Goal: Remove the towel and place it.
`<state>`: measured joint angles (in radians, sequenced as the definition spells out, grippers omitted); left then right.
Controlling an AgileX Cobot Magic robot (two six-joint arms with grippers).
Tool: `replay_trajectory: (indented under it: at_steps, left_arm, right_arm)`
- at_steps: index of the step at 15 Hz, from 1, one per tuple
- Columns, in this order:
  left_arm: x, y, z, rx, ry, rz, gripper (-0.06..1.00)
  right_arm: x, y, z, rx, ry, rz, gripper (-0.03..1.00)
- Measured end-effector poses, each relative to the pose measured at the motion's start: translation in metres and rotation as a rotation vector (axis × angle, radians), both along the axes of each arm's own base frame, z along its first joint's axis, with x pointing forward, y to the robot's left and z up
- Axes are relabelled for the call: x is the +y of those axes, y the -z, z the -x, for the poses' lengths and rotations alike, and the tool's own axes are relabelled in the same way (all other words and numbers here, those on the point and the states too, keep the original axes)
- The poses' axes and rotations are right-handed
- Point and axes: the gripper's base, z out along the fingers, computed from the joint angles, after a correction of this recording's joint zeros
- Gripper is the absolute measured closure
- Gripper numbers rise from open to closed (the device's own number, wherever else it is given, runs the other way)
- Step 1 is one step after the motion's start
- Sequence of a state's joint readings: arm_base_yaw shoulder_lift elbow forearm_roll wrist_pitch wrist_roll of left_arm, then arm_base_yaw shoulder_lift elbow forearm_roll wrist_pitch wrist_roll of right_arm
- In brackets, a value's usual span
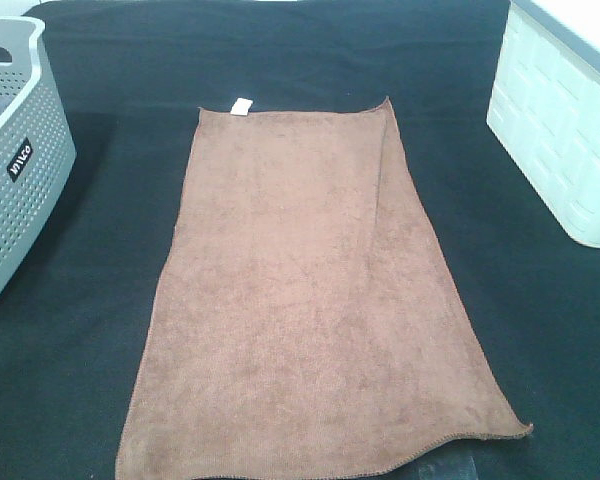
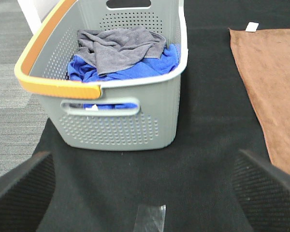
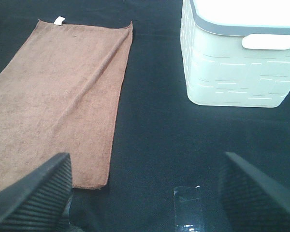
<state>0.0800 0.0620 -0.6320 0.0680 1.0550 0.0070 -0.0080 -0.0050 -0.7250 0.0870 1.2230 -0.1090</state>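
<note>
The brown towel lies flat and spread out on the black table cloth, its small white tag at the far short edge. The left wrist view shows one long edge of the towel, the right wrist view most of the towel. My left gripper is open over bare black cloth beside the towel, nothing between its fingers. The right gripper is open too, one finger over the towel's near corner. Neither gripper shows in the high view.
A grey perforated basket with an orange-trimmed rim stands at the left; it holds grey and blue cloths. At the right edge stands a white bin. Clear tape strips lie on the black cloth.
</note>
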Motion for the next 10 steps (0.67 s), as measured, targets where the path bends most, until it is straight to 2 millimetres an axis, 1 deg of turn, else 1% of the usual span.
replay_trajectory:
  at_steps: [1, 2, 3, 4, 5, 7, 10]
  left_arm:
    - [-0.001, 0.009, 0.009, 0.009, -0.002, 0.003, 0.01]
    - [-0.001, 0.017, 0.012, 0.061, -0.005, 0.009, 0.01]
    - [-0.001, 0.03, 0.008, 0.13, 0.002, 0.019, 0.01]
    - [-0.002, 0.034, 0.006, 0.142, 0.015, 0.022, 0.01]
    - [-0.003, 0.035, 0.003, 0.122, 0.028, 0.028, 0.01]
    - [-0.005, 0.037, -0.004, 0.076, 0.049, 0.042, 0.01]
    - [-0.006, 0.037, -0.006, 0.061, 0.057, 0.046, 0.01]
  right_arm:
    - [0.0, 0.003, -0.002, 0.011, -0.002, -0.002, 0.21]
    - [0.0, 0.007, -0.005, 0.03, -0.004, -0.004, 0.21]
    - [0.0, 0.019, -0.012, 0.08, -0.006, -0.002, 0.21]
    - [0.0, 0.031, -0.018, 0.124, -0.01, 0.005, 0.21]
    - [0.0, 0.04, -0.022, 0.165, -0.014, 0.009, 0.21]
    - [0.001, 0.041, -0.025, 0.14, -0.024, 0.019, 0.21]
    - [0.0, 0.043, -0.035, 0.073, -0.018, 0.013, 0.21]
